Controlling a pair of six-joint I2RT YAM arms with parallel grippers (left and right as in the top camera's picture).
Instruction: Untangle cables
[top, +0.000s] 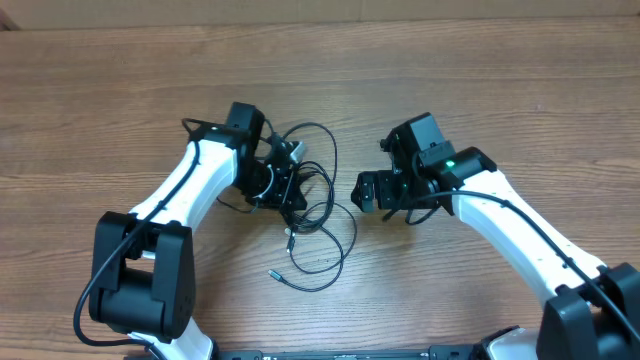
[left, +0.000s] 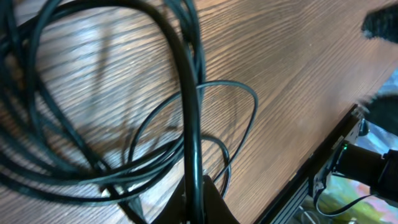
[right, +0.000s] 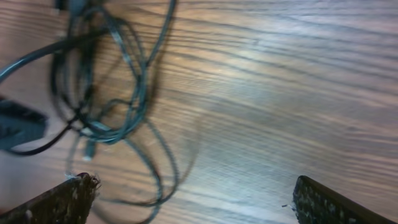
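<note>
My left gripper (left: 194, 200) clamped tight on a strand of the cables (left: 192, 143), tangle heaped mid-worktop (top: 480, 60) between my arms, loose loops trailing toward the near edge, my right gripper (right: 194, 186) spread wide, holding nothing, just beside the heap

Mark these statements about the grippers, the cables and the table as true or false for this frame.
1. The right gripper is open and empty. True.
2. The left gripper is open over bare wood. False: it is shut on a cable strand.
3. The cables lie in one tangle, nearer the left gripper than the right. True.
4. Each cable lies straight and apart from the others. False: they loop over one another.
5. The table is white plastic. False: it shows brown wood grain.
</note>
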